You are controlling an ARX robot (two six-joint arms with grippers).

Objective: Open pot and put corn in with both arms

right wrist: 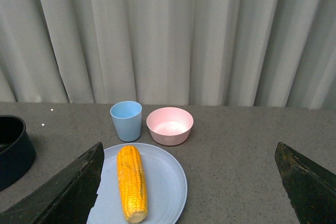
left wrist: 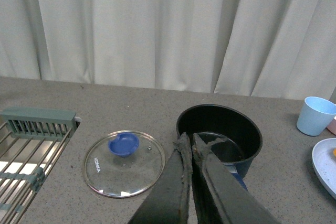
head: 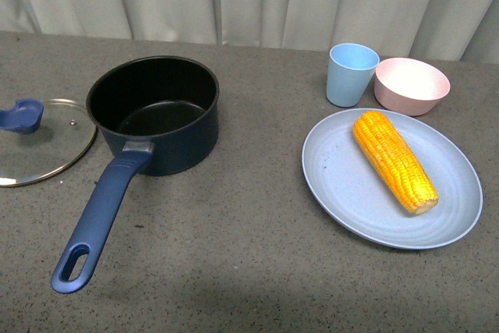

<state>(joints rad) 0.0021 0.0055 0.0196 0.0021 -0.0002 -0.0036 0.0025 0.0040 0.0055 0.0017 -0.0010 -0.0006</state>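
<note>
The dark navy pot [head: 156,111] stands open on the grey table, its long blue handle [head: 97,220] pointing toward me. Its glass lid [head: 39,139] with a blue knob lies flat on the table to the pot's left. The yellow corn [head: 394,159] lies on a light blue plate [head: 460,193] at the right. Neither arm shows in the front view. My left gripper [left wrist: 189,139] is shut and empty, above the table in front of the pot [left wrist: 220,132] and lid [left wrist: 125,162]. My right gripper [right wrist: 189,153] is wide open, with the corn [right wrist: 131,182] just inside one finger.
A light blue cup [head: 351,73] and a pink bowl [head: 411,85] stand behind the plate. A grey-green dish rack [left wrist: 31,150] lies to the left of the lid in the left wrist view. Pale curtains hang behind the table.
</note>
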